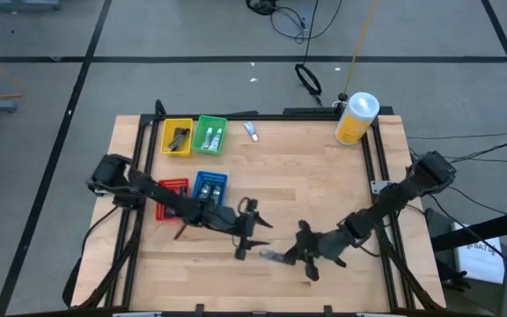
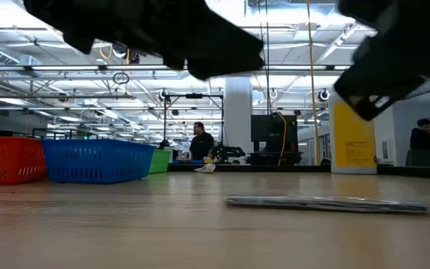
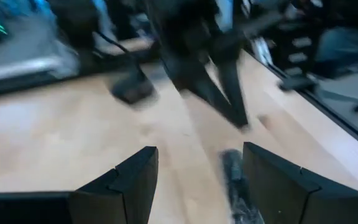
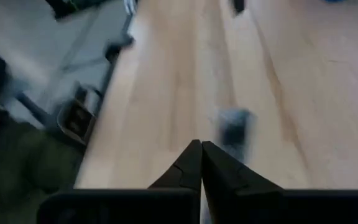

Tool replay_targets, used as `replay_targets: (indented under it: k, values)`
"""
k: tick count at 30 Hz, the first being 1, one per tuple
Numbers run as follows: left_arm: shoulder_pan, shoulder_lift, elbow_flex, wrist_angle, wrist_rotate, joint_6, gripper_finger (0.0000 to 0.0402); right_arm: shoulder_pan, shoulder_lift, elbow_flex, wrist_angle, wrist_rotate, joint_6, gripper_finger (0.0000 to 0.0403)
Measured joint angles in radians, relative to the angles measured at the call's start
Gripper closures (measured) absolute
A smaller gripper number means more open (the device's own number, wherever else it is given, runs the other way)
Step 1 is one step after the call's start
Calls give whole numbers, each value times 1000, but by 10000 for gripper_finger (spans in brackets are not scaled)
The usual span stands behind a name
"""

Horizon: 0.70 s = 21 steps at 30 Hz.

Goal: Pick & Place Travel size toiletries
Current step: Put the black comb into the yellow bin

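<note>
Here, seen from above: a dark oblong toiletry piece (image 1: 273, 256) lying flat on the bare wooden desk (image 1: 306, 176), near its front edge, between the two arms. Left tool (image 1: 243, 249) hanging just beside the piece's left end, fingers spread, nothing between them; in the left wrist view the dark piece (image 3: 236, 180) showing just ahead of the gap, close to one finger (image 3: 277, 180). Right tool (image 1: 310, 267) just off the piece's other end, fingers pressed together to a single point in the right wrist view (image 4: 200, 163), pinching nothing; a blurred dark item (image 4: 235, 126) resting on the boards ahead of that tip. Long axis of the piece running roughly left to right across the desk, so each tool facing one end rather than a flank; from table height, the piece (image 2: 327, 202) a thin, low strip on the wood. Judged nearer and readier: the left, already spread; any pick likely calling for fingers turned across the narrow width. Elsewhere, a small white tube (image 1: 250, 131) lying loose near the back, beside the green tray (image 1: 210, 135) and yellow tray (image 1: 177, 137); blue tray (image 1: 208, 186) and red tray (image 1: 173, 198) behind the left arm; yellow container (image 1: 356, 119) at the back right corner.
</note>
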Motion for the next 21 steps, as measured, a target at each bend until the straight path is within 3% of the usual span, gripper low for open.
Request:
replay_targets:
  k: [4,8,12,15,17,21]
  values:
    - [-20,94,89,-137,72,-44,170,92,-22,4,-83,162,-38,402]
    - [-71,123,200,-418,22,-47,211,146,9,2,-156,270,11,403]
    - [-97,119,265,-567,-24,-61,288,145,74,3,-85,236,-33,402]
    - [-69,121,267,-543,-52,-109,351,120,142,-2,12,262,-71,393]
    - [-37,129,268,-526,-53,-148,386,91,178,-1,58,203,-136,376]
    - [10,198,264,-433,48,-152,386,60,215,3,101,108,-293,319]
